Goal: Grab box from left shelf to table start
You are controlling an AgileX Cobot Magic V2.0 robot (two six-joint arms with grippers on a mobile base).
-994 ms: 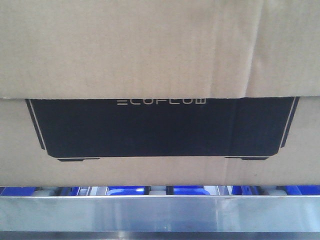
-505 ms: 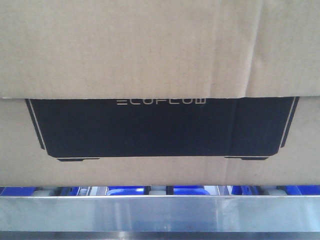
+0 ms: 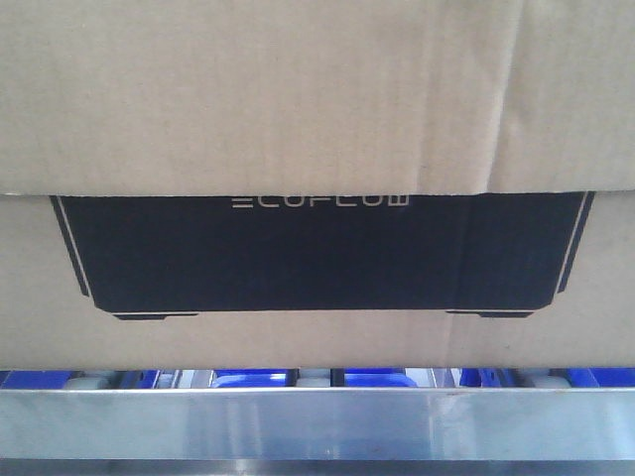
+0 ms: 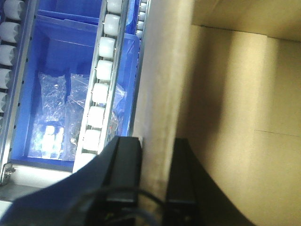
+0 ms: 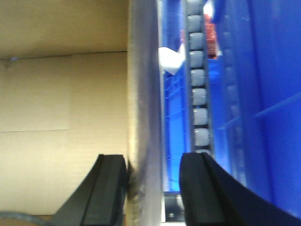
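Nothing has shifted since 1.0 s ago; the front view is identical.

Front view: the box (image 3: pixel 317 99) fills the frame, black panel at centre. It sits on the left shelf (image 3: pixel 317 421) just behind the silver rail, with rollers (image 3: pixel 310 378) and blue parts showing under it. Risk: the bottom edge snags the rail if I pull before lifting, and the rollers may let it creep.

Left wrist view: my left gripper (image 4: pixel 154 174) straddles the box's side wall at lower centre. Both fingers (image 4: pixel 126 160) touch cardboard, so I read it as clamped on the wall. Risk: the thin wall tears or slips out under load.

Right wrist view: my right gripper (image 5: pixel 154 188) straddles the other wall, but only the frame-left finger (image 5: pixel 112 188) touches. Blue shows beside the other finger, so the jaws are apart with no grip. Risk: lifting now loads 1 side and the box yaws.
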